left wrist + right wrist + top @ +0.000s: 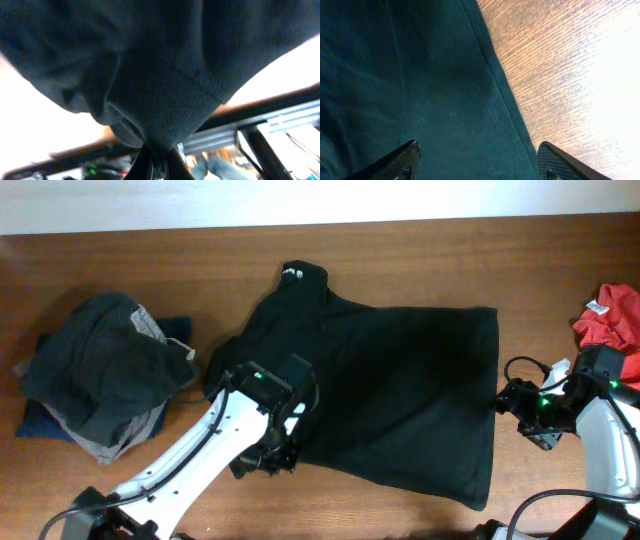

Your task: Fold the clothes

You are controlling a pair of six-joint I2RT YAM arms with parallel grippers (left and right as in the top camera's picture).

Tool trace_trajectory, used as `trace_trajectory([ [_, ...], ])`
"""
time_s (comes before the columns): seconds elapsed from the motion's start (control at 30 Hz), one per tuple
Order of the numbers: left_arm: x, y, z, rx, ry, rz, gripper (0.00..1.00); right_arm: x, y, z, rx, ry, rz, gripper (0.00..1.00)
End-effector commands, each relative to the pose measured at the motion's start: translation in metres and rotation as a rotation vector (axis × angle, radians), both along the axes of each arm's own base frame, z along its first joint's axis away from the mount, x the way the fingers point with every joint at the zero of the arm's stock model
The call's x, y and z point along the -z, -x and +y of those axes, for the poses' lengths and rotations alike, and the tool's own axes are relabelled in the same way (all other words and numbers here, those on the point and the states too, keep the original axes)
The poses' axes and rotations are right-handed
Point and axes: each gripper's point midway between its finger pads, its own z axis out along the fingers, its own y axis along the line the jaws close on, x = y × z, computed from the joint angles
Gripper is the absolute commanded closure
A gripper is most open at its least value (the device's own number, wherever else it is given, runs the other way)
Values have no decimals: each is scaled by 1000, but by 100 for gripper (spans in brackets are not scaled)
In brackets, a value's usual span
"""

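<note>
A black shirt (400,390) lies spread on the wooden table (420,250), collar end at the left. My left gripper (285,420) is shut on a bunched part of the shirt near its left side; in the left wrist view the dark fabric (160,90) hangs from the pinched jaws (159,167). My right gripper (512,402) is open at the shirt's right hem. In the right wrist view its fingers (480,162) straddle the hem edge (495,100), with cloth under the left finger and bare wood under the right.
A pile of dark grey and blue clothes (100,375) lies at the left of the table. A red garment (612,315) sits at the right edge behind the right arm.
</note>
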Motion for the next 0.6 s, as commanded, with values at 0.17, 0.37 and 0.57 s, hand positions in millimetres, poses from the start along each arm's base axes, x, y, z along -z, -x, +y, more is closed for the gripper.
trace_trajectory([
  [0.17, -3, -34, 3, 52, -23, -160, 100, 19, 28, 15, 62, -59, 118, 21],
  [0.37, -4, -35, 5, 42, -24, -159, 100, 49, 60, 33, 134, -123, 228, 20],
  [0.57, -3, -36, 4, 43, -19, -166, 99, 62, 89, 54, 135, -196, 317, 20],
])
